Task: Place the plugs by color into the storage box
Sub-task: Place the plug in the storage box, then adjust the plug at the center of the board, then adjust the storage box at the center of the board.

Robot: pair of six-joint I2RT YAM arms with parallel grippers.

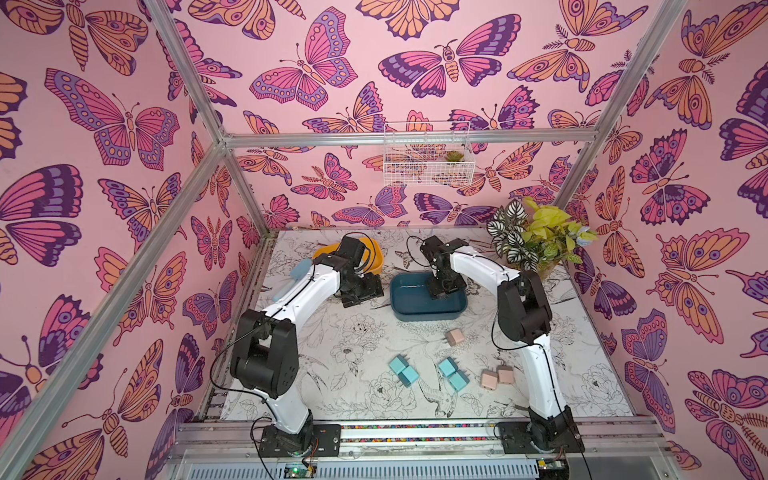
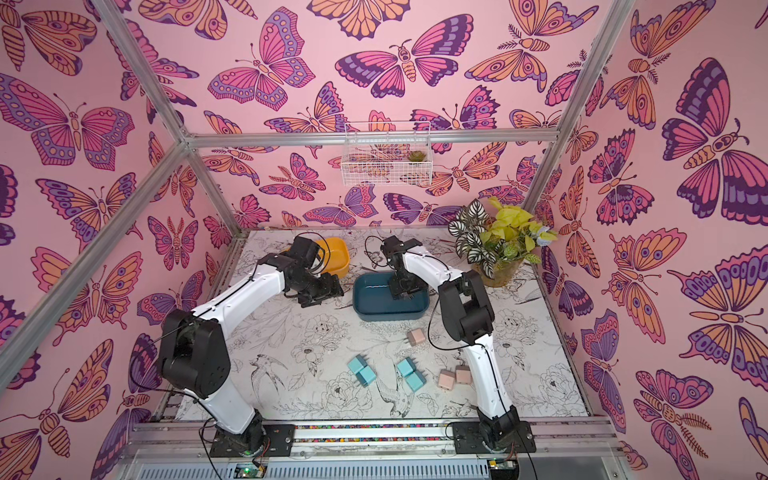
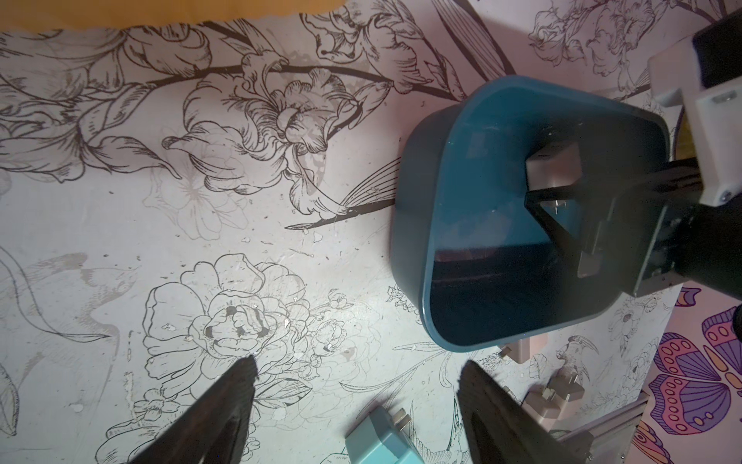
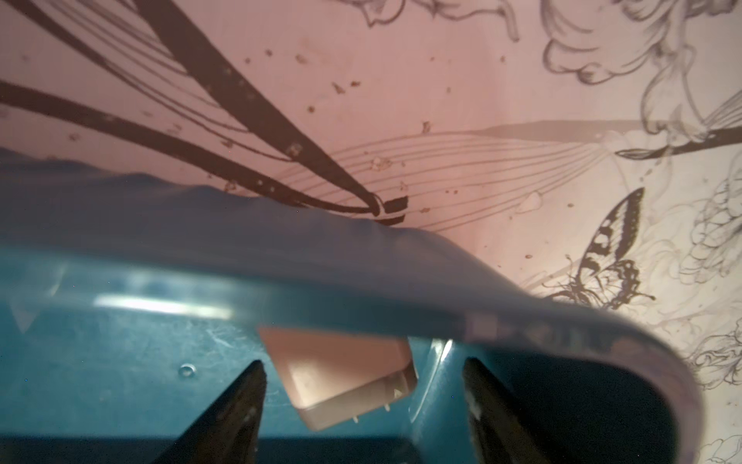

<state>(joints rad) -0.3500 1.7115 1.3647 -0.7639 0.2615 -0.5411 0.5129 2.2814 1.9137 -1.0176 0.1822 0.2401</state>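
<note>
Fingers (image 4: 237, 409) of the right gripper (image 4: 361, 363) parted inside the dark-blue tray (image 4: 361, 261), clear on both sides of a pink plug (image 4: 345, 385) loose between them. Fingers (image 3: 225, 401) of the left gripper (image 3: 357, 363) likewise spread, pinching nothing, above bare table (image 3: 120, 241) beside that tray.

Nearest the front edge, in both top views: a teal pair (image 1: 403, 370), a second teal pair (image 1: 453, 373) and a pink pair (image 1: 497, 377), all on the table, well apart from either gripper. A little farther on, a single pink plug (image 1: 454, 337), alone between that row and the tray. Beyond it, the dark-blue tray itself, with only the one pink plug visible inside; impossible to tell whether at rest on the floor or just dropping. Farther back, an orange tray (image 2: 338, 259), partly hidden, no plug in the part that shows, and a pale-blue scoop (image 1: 291, 278) near it.

Reads as an early stage: one plug of eight apparently in, seven left on the table, three pink and four teal. Suggests pink for the blue tray and teal for the orange, though nothing confirms that yet.
</note>
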